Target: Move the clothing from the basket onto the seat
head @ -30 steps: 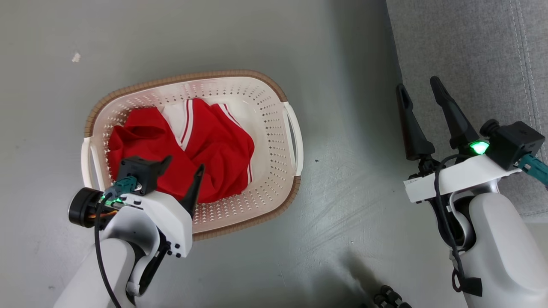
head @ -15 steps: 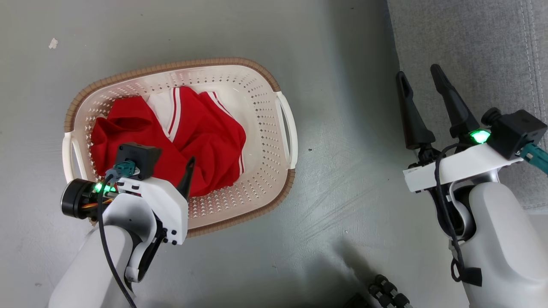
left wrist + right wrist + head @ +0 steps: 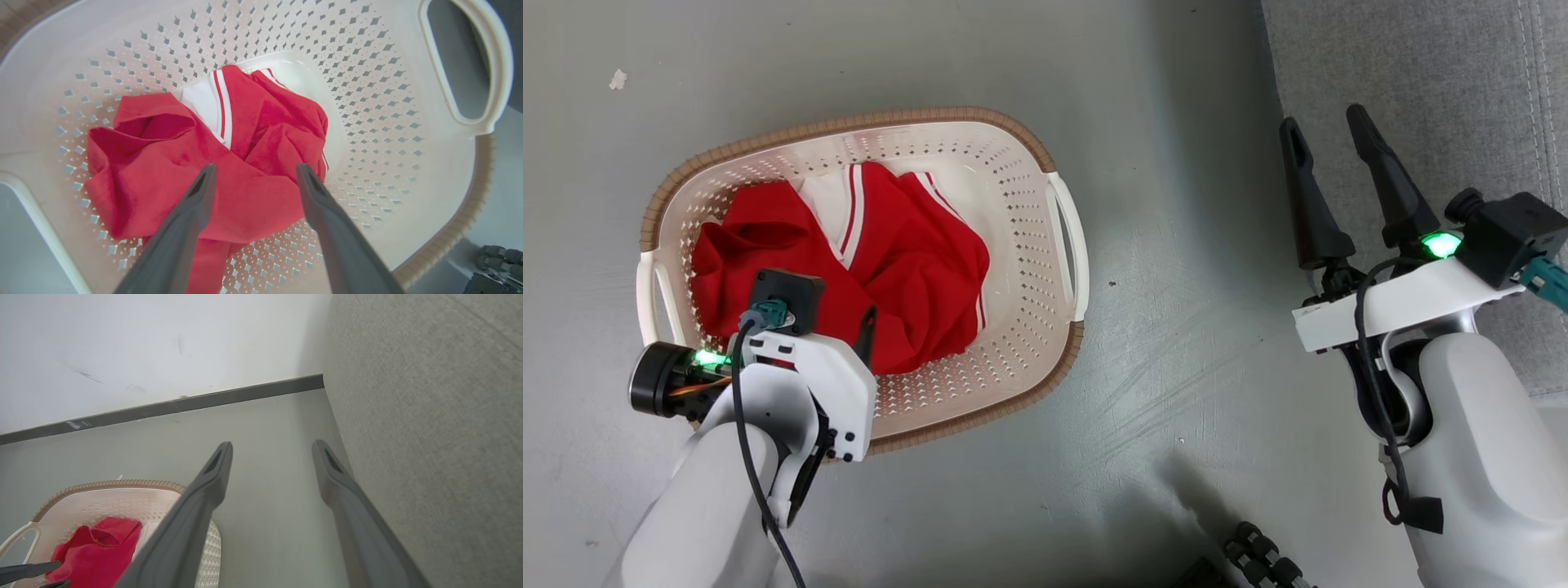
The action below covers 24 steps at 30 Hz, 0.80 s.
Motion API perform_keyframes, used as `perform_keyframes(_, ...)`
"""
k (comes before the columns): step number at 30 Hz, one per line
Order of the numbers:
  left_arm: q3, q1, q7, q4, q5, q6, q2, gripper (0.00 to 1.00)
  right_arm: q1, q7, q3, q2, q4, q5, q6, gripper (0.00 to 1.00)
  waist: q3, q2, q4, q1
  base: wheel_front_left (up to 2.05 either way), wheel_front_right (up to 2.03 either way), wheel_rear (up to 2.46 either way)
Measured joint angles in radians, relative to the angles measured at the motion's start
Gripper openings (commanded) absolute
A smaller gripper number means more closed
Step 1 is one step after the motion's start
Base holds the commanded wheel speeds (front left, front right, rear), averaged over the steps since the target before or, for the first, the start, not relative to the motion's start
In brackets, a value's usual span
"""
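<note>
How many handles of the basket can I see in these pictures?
2. One handle is at the end of the basket toward the seat; the other handle is at the opposite end. None seems hidden.

A smooth grey floor [image 3: 931, 49] is spreading across the room, catching a soft sheen of light and showing faint scuffs. A small white scrap [image 3: 618, 78] is lying on it toward the far left, and a tiny dark speck [image 3: 1112, 284] is sitting nearer the middle. Along the right, the grey woven sofa [image 3: 1421, 82] is casting a band of shadow onto the floor beside it. In the right wrist view, a white wall [image 3: 163, 335] with a few faint marks is meeting the floor along a dark grey skirting board [image 3: 245, 394], which is running up to the sofa's side.
</note>
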Motion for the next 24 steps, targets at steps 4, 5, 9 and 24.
perform_keyframes(4, -0.002, -0.009, 0.017, 0.021, 0.009, 0.009, 0.001, 1.00, -0.002, 0.000, -0.001, 0.000, 0.002, 0.007, 0.000, 1.00, -0.001, 0.0000, -0.003, 0.0000, 0.00, 0.00, 0.00)
perform_keyframes(5, -0.003, -0.009, 0.021, 0.027, 0.010, 0.017, 0.002, 1.00, -0.002, 0.000, -0.001, 0.000, 0.003, 0.012, 0.000, 1.00, -0.001, 0.0000, -0.003, 0.0000, 0.00, 0.00, 0.00)
perform_keyframes(9, -0.005, -0.009, 0.035, 0.055, 0.016, 0.026, 0.003, 1.00, -0.003, 0.000, -0.002, 0.000, 0.004, 0.018, 0.000, 1.00, -0.001, 0.0000, -0.006, 0.0000, 0.00, 0.00, 0.00)
perform_keyframes(24, -0.001, -0.035, 0.043, 0.127, 0.016, 0.051, -0.004, 1.00, -0.003, 0.000, -0.002, 0.000, 0.005, 0.018, 0.000, 1.00, 0.012, 0.0000, -0.009, 0.0000, 0.00, 0.00, 0.00)
